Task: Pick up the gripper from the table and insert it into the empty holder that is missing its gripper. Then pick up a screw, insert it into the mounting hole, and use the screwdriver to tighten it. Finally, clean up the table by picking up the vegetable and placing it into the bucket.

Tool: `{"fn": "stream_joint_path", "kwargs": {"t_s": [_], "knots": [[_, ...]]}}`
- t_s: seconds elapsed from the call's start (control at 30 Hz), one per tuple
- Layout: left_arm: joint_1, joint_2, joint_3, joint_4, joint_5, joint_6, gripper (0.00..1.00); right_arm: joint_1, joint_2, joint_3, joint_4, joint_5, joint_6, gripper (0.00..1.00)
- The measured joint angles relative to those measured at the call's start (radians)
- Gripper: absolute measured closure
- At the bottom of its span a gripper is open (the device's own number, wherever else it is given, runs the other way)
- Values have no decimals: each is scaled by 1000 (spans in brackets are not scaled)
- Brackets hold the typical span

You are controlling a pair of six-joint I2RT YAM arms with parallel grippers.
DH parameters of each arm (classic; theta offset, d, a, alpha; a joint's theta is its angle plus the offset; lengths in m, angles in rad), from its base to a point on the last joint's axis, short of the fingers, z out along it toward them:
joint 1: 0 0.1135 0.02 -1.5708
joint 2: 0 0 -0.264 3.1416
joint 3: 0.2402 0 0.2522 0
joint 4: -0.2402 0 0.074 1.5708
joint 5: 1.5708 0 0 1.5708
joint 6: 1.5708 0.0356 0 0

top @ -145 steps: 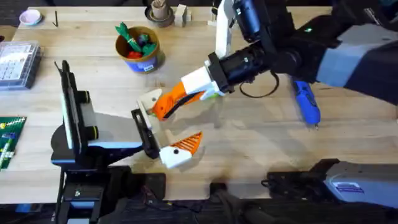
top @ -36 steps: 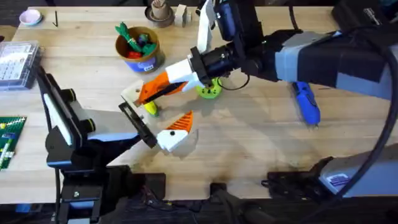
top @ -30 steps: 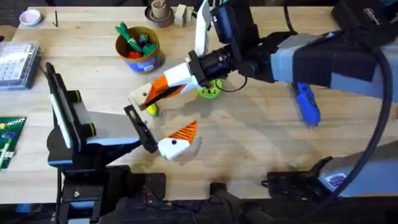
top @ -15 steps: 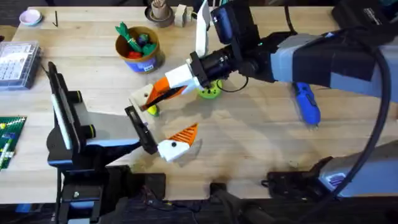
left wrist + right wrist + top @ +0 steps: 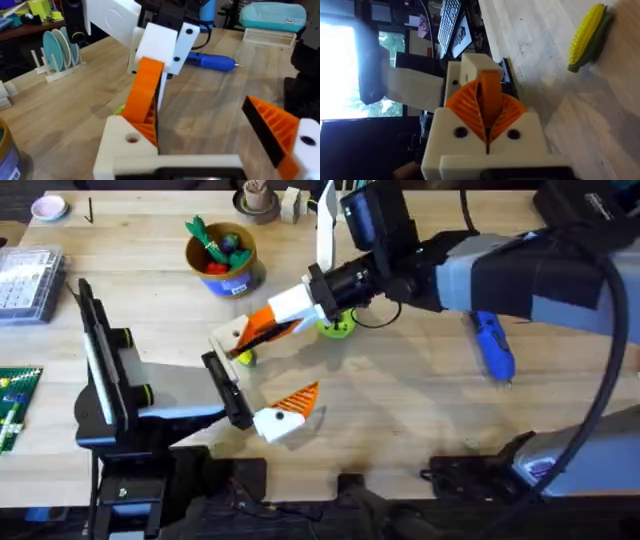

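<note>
My right gripper (image 5: pixel 262 332) is shut on the loose orange gripper (image 5: pixel 489 92), whose end meets the white holder (image 5: pixel 230 338) on my left arm's claw. The holder's mounting hole (image 5: pixel 131 139) shows dark in its side. My left gripper (image 5: pixel 266 366) is open, its other finger bearing an orange tip (image 5: pixel 297 397). The yellow vegetable (image 5: pixel 243 357) lies on the table just past the holder. The blue screwdriver (image 5: pixel 492 345) rests at the right. The tan bucket (image 5: pixel 220 255) stands at the back left with toy vegetables inside.
A green disc (image 5: pixel 337 327) lies under the right wrist. A brown cup of sticks (image 5: pixel 257 200) stands at the back edge. A clear parts box (image 5: pixel 28 280) and a green board (image 5: pixel 15 405) lie at the far left.
The right gripper carried the orange gripper up and left, uncovering the green disc and the vegetable. The left claw swung to meet it. Over the last second almost nothing moved.
</note>
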State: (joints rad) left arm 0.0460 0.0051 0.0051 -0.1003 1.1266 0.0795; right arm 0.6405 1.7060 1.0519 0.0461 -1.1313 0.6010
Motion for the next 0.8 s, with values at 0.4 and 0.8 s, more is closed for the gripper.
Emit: {"fn": "stream_joint_path", "kwargs": {"t_s": [0.4,0.8], "knots": [[-6,0,0,10,98,36,8,0,16,-4,-2,-129,-3,645],[-34,-1,0,7,221,52,8,6,16,-6,8,-237,-4,221]]}}
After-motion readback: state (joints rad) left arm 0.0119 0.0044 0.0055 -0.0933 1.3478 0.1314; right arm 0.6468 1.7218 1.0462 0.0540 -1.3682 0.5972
